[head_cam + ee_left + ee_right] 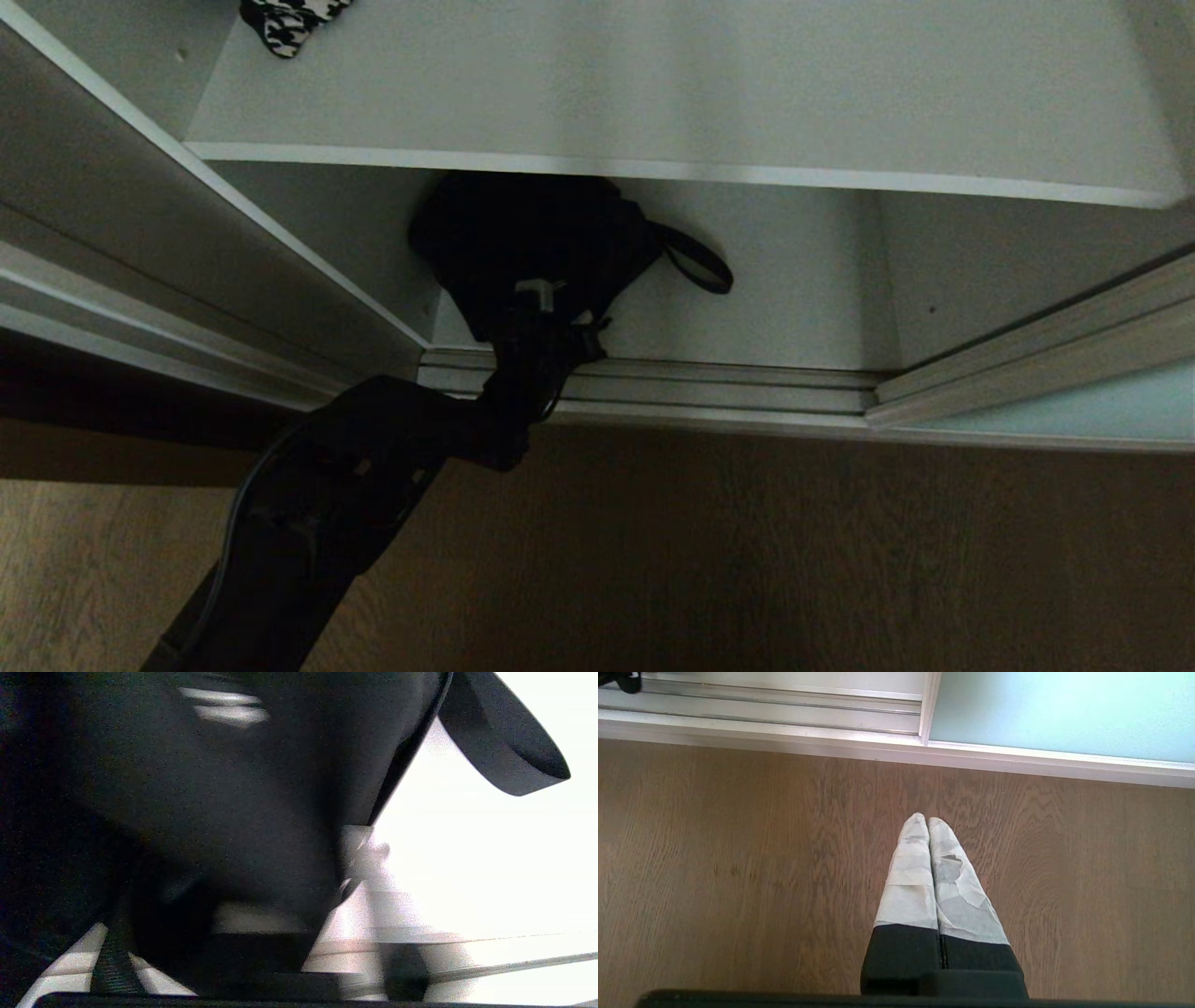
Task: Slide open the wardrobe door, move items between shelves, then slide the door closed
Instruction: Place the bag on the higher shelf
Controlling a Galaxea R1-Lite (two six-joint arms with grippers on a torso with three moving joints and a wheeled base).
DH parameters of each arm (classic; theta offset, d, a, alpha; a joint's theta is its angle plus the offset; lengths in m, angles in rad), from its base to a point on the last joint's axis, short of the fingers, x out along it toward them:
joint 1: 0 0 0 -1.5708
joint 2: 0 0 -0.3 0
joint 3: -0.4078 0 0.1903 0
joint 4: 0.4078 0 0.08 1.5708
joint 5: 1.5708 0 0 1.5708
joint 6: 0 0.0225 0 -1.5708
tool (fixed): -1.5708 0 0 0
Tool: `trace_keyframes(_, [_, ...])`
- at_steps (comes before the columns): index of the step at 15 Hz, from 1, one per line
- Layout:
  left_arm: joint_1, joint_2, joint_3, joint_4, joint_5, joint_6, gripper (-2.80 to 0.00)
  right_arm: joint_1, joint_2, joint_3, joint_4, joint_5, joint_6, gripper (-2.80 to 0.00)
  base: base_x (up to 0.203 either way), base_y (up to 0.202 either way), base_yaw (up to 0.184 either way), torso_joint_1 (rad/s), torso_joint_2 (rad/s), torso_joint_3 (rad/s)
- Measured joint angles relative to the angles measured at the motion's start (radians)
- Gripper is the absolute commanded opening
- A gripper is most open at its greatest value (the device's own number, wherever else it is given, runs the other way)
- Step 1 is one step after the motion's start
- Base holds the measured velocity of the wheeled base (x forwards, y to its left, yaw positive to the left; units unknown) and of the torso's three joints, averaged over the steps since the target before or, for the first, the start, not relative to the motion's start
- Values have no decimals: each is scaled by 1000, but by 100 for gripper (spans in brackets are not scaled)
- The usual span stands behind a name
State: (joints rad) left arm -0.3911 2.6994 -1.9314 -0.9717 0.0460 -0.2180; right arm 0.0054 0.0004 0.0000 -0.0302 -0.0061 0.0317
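On low shelf (pixel 794 280): gripper (pixel 551 313), seemingly gripping bag (pixel 523 243)

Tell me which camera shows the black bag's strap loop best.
The head view: the strap loop shows whole, sticking out from the black bag on the lower shelf. The left wrist view shows only part of it, close up and cut off. The right wrist view shows none of it.

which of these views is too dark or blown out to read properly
Head view: dim, the soft black fabric bag sits in shadow under the light-grey shelf board. Left wrist view: bag near-black and blurred, background blown out white. Right wrist view: evenly lit and sharp, right gripper clear above the brown wooden floor.
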Motion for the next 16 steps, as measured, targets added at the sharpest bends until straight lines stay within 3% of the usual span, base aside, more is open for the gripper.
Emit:
trace_keyframes(3, [0,-11,0,11,31,-5,-280,0,0,0,0,0,0,-280,0,0,0,0,0,0])
trace_keyframes(6, [-2,-57,26,35,109,-22,-280,0,0,0,0,0,0,-280,0,0,0,0,0,0])
trace_keyframes(10, [-12,-218,191,141,142,-64,-280,0,0,0,0,0,0,-280,0,0,0,0,0,0])
trace_keyframes(14, [-59,-392,345,237,311,-71,-280,0,0,0,0,0,0,-280,0,0,0,0,0,0])
trace_keyframes(16, [-81,-473,426,260,334,-71,-280,0,0,0,0,0,0,-280,0,0,0,0,0,0])
